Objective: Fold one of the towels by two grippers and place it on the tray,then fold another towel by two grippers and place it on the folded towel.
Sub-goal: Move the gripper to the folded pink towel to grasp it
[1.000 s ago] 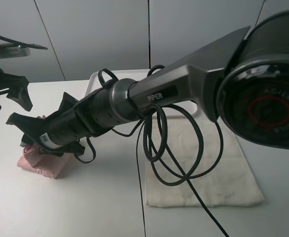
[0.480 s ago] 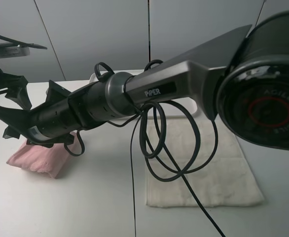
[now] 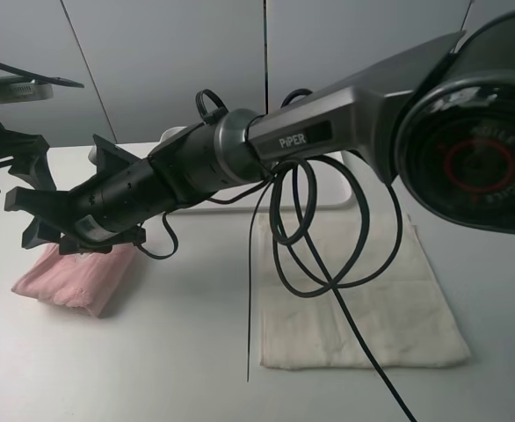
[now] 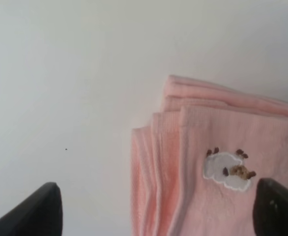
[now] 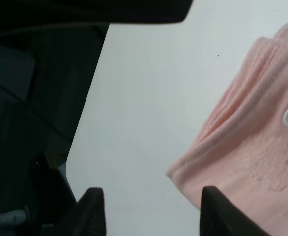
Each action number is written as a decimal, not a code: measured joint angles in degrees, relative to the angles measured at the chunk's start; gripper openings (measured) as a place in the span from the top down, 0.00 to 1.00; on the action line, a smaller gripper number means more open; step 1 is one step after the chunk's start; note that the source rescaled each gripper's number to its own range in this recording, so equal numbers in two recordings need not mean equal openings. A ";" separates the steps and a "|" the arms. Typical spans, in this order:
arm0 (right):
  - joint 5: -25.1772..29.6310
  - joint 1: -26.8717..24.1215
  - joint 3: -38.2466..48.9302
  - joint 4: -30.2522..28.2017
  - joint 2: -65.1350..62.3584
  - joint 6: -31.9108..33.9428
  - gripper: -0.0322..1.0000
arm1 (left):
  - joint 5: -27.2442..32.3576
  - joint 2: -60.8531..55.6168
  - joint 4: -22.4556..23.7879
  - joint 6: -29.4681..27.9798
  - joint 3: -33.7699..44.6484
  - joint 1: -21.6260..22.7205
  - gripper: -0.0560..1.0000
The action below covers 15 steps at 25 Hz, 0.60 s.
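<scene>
The right pincer [image 3: 27, 220] has lifted a little, and the pink towel [image 3: 73, 280], bunched under it a second ago, now lies flatter and folded near the left edge of the surface [image 3: 170, 352]; this pincer hangs over the towel's far end, fingers apart, gripping nothing; the left pincer [image 3: 11, 174] stands wide apart near the left edge; the cream towel [image 3: 363, 308] lies flat just before the tray [image 3: 337, 189].

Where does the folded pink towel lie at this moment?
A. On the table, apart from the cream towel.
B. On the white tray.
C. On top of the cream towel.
A: the pink towel lies on the table, left of the cream towel.
</scene>
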 joint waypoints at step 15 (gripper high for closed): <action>0.36 -3.03 -0.05 -35.23 0.00 37.06 0.27 | 0.27 -0.10 0.00 0.90 0.00 0.00 0.01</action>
